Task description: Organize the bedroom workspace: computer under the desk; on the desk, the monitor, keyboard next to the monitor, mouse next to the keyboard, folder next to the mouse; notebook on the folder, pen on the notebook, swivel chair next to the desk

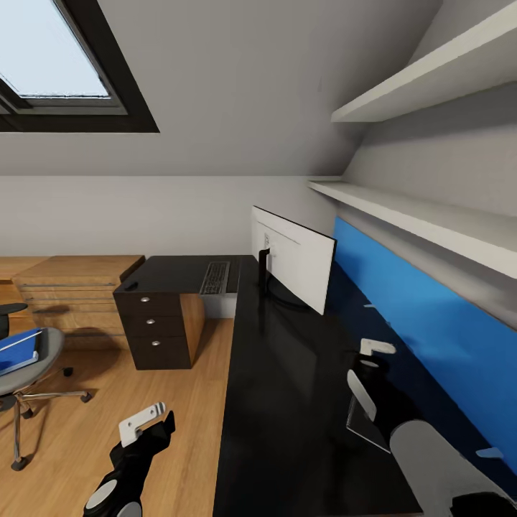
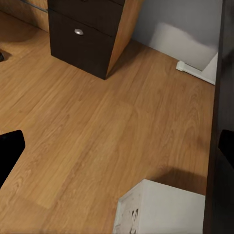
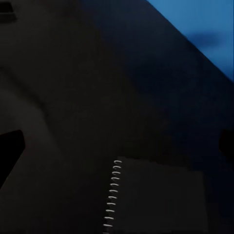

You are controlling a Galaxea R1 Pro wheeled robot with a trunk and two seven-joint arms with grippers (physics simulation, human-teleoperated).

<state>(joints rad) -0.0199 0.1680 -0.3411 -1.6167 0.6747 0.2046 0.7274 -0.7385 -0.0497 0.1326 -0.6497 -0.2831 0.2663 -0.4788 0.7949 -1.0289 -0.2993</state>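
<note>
The glossy black L-shaped desk (image 1: 287, 402) runs along the right wall, with its drawer unit (image 1: 152, 327) at the far end. On it the monitor (image 1: 294, 262) stands with its white back toward me, and the keyboard (image 1: 215, 278) lies beyond it. A small black mouse (image 1: 130, 286) rests at the far left corner. My right gripper (image 1: 368, 370) hangs open over the desk, just above the spiral-bound notebook (image 3: 156, 200) lying flat. The left gripper (image 1: 147, 424) is open over the floor, near the white computer (image 2: 161, 209). The blue folder (image 1: 18, 353) lies on the swivel chair (image 1: 29, 373) at left.
A light wood dresser (image 1: 79, 287) stands against the back wall, left of the drawer unit. Two white shelves (image 1: 424, 215) jut out above the desk, over a blue wall panel (image 1: 431, 316). Wood floor (image 1: 179, 402) stretches between the chair and the desk.
</note>
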